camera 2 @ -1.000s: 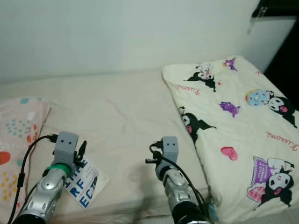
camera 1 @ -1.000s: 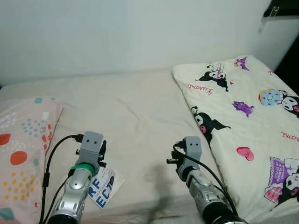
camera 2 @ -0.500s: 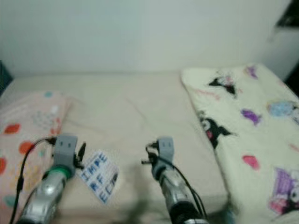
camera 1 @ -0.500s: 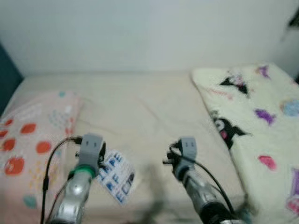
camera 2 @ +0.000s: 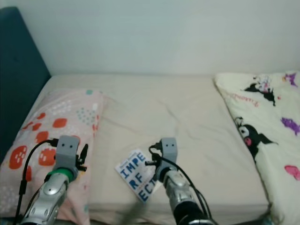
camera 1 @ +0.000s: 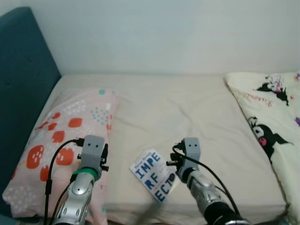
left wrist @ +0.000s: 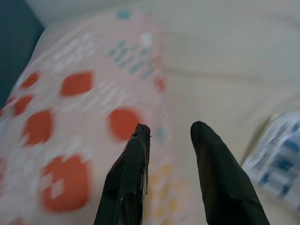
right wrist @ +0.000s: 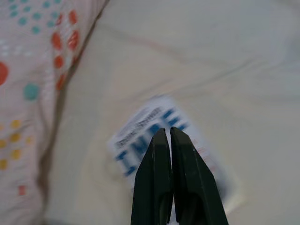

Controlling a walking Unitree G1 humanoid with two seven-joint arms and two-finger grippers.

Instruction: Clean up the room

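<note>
1. The booklet (camera 1: pixel 153 175) lies flat on the bed (camera 1: pixel 187 112) near its front edge, just beside the pillow (camera 1: pixel 65 140).
2. My right pincer (right wrist: pixel 168 136), pressed together, hovers over it; my left pincer (left wrist: pixel 168 131), spread, hangs above the pillow.
3. It looks thin, light and floppy; I would pinch a free corner.

Booklet (camera 1: pixel 153 174) on bed (camera 1: pixel 187 108), between pillow (camera 1: pixel 65 140) and blanket (camera 1: pixel 274 126).

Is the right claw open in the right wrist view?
No, the right claw has its two black fingers pressed together with no gap, above the white booklet with blue letters.
</note>
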